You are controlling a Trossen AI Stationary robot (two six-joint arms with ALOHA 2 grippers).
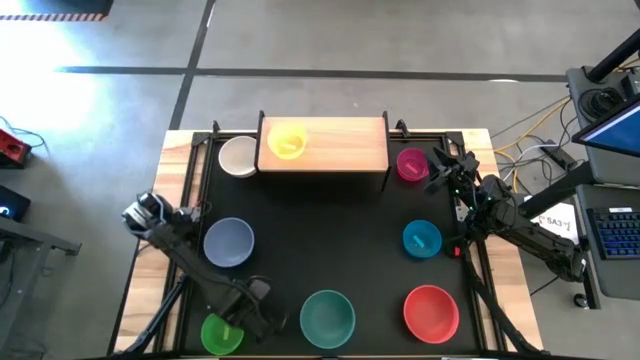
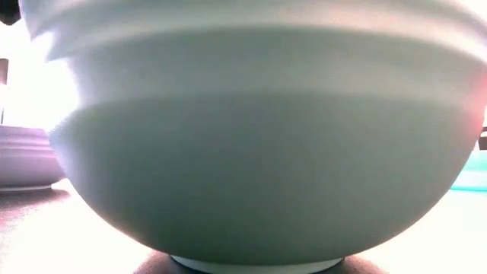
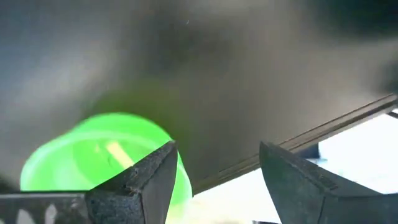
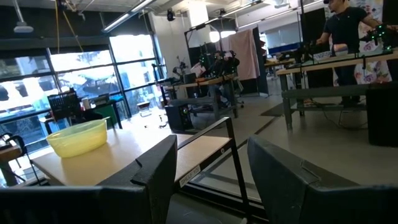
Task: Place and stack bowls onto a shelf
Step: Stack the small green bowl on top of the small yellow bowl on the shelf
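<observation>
The wooden shelf stands at the table's far edge, and the yellow bowl sits on its left part, also visible in the right wrist view. White, magenta, lavender-blue, blue, red, teal and green bowls rest on the black table. My left gripper is open at the near left corner, just right of the green bowl. My right gripper is open beside the magenta bowl and faces the shelf.
The teal bowl fills the low view, with the lavender-blue bowl at its left. The table's near wooden edge runs close to my left gripper. The shelf's right half is bare board. A person stands at benches in the room beyond.
</observation>
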